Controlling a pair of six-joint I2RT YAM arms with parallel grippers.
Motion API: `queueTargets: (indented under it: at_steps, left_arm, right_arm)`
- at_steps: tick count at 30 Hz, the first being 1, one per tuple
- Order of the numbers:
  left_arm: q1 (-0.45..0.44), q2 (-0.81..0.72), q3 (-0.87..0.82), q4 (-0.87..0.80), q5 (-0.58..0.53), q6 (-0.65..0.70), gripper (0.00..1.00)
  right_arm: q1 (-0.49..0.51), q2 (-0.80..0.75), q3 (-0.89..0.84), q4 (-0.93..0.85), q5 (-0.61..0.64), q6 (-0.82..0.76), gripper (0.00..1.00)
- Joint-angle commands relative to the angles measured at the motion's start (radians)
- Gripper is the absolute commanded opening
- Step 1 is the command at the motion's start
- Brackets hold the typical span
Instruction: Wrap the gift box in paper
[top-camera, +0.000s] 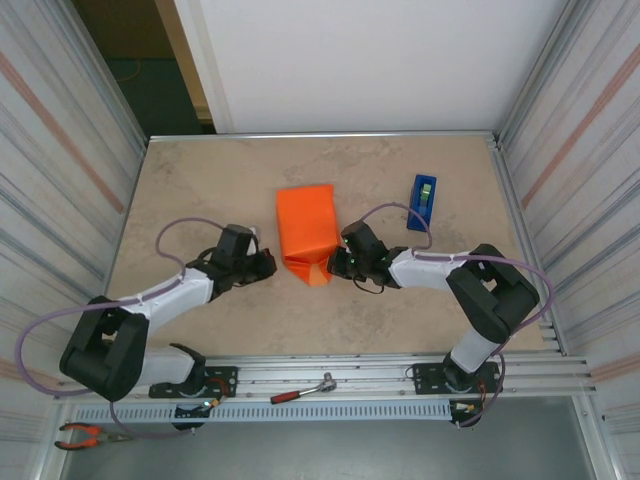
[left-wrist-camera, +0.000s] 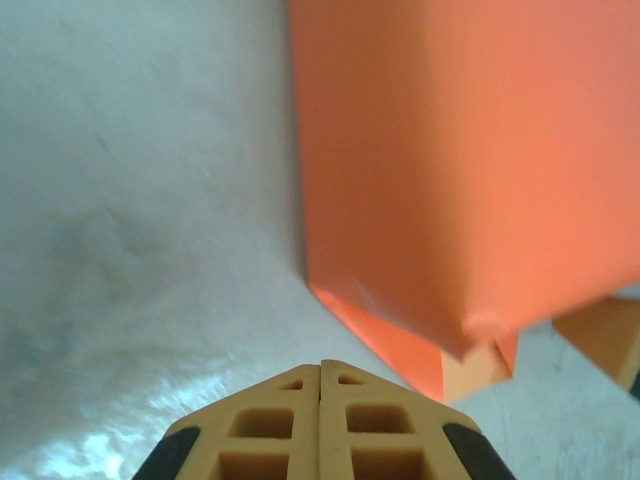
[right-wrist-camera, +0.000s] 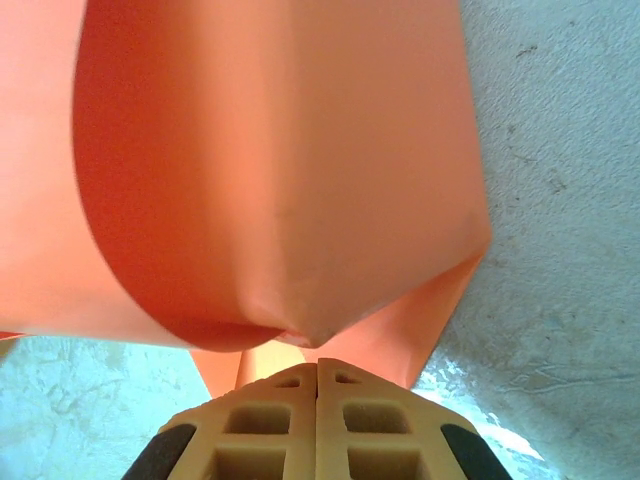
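The orange paper (top-camera: 305, 228) lies folded over the gift box at the middle of the table, forming a tall package with loose flaps at its near end. A pale face, probably the gift box (left-wrist-camera: 472, 372), peeks out under the near flap. My left gripper (top-camera: 268, 264) is shut with nothing in it and sits just left of the package's near corner, apart from the paper (left-wrist-camera: 470, 150). My right gripper (top-camera: 333, 264) is shut at the near right flap. Its tips (right-wrist-camera: 317, 362) sit right against the bulging paper (right-wrist-camera: 280, 150), with nothing visible between the fingers.
A blue tape dispenser (top-camera: 423, 201) stands to the right of the package. A red-handled tool (top-camera: 300, 390) lies on the front rail and pliers (top-camera: 85, 435) at the near left. Ribbed walls close in both sides.
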Motion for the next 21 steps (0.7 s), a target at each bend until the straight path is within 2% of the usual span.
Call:
queueTargets:
  at_steps: [1, 13, 21]
  left_arm:
    - [-0.034, 0.009, -0.013, 0.056, 0.008, -0.034, 0.02]
    - [-0.067, 0.190, 0.058, 0.202, -0.026, -0.045, 0.01]
    - [-0.110, 0.201, 0.026, 0.259, -0.074, -0.045, 0.02]
  right_arm:
    - [0.008, 0.025, 0.024, -0.003, 0.001, 0.003, 0.00]
    - [0.008, 0.123, 0.055, 0.033, -0.008, 0.020, 0.00]
    - [0.010, 0.113, 0.043, 0.043, -0.017, 0.026, 0.00]
